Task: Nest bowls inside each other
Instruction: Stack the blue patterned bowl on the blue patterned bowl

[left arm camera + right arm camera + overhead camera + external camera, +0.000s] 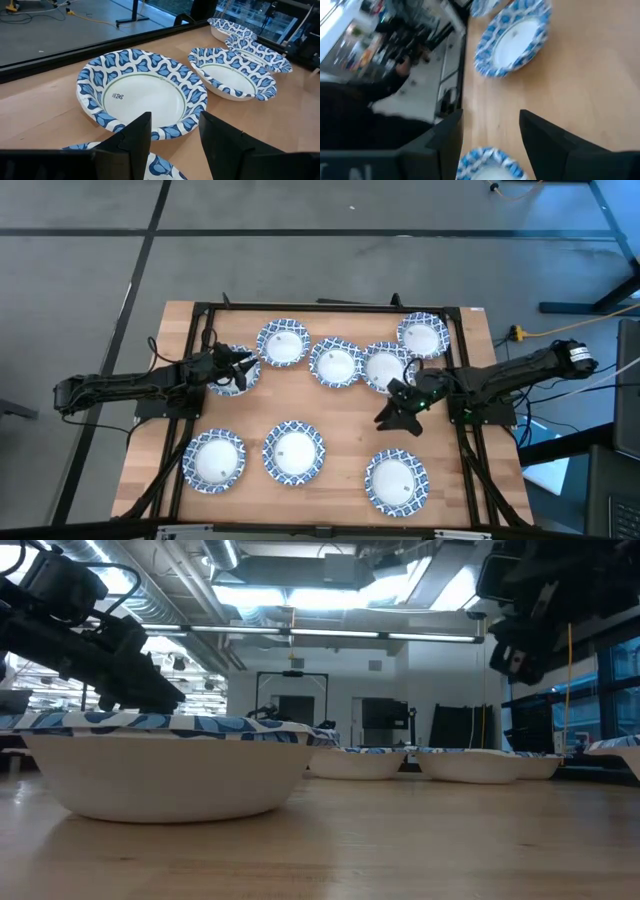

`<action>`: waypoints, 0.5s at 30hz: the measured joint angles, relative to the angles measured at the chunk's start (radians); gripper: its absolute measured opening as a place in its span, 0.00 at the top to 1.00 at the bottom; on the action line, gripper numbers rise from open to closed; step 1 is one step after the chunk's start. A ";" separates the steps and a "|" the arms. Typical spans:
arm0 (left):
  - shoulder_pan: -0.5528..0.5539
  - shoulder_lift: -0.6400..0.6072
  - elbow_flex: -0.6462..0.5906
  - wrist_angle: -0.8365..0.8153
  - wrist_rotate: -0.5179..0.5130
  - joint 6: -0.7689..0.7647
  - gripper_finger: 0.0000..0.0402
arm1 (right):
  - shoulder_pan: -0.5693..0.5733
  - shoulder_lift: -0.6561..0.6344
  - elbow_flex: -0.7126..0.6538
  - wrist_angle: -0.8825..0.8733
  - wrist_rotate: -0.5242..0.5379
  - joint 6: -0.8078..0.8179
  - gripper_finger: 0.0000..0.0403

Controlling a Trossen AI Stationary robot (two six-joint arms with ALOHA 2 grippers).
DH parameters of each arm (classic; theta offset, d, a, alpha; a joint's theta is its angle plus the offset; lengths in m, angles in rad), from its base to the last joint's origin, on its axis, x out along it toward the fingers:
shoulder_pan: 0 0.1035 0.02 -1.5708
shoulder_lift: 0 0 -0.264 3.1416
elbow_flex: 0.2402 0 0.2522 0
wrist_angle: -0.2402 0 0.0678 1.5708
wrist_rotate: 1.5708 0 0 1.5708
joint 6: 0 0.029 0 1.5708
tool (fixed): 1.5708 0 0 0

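Grey floor all round, and in the middle the wooden tabletop with eight bowls laid out singly: five along the far row, the rightmost three overlapping at their rims, and three spaced apart in the near row. Nothing nested yet, by the look of it, so we're at the first pick. The left tool sits over the leftmost far bowl, fingers spread and holding nothing, that bowl's rim just beneath them. The right tool hovers over bare wood near the overlapped far bowls, fingers apart too, empty. Next, I'd say, the right needs to drop, pinch a bowl's rim and carry it onto a neighbour.
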State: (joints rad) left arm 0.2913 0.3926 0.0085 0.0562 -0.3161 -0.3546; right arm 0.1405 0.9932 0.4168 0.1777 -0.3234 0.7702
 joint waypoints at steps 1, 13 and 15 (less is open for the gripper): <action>0.000 0.000 0.000 0.000 0.000 0.000 0.60 | 0.004 0.000 0.000 0.005 0.021 0.005 0.52; 0.000 0.000 0.000 0.000 0.000 0.000 0.60 | 0.084 0.000 0.044 -0.174 0.018 -0.200 0.52; 0.000 0.000 0.000 0.000 0.000 0.000 0.60 | 0.124 0.001 0.078 -0.280 0.039 -0.220 0.52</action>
State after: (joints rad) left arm 0.2913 0.3925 0.0082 0.0561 -0.3161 -0.3546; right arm 0.2644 0.9939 0.4949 -0.1026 -0.2842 0.5505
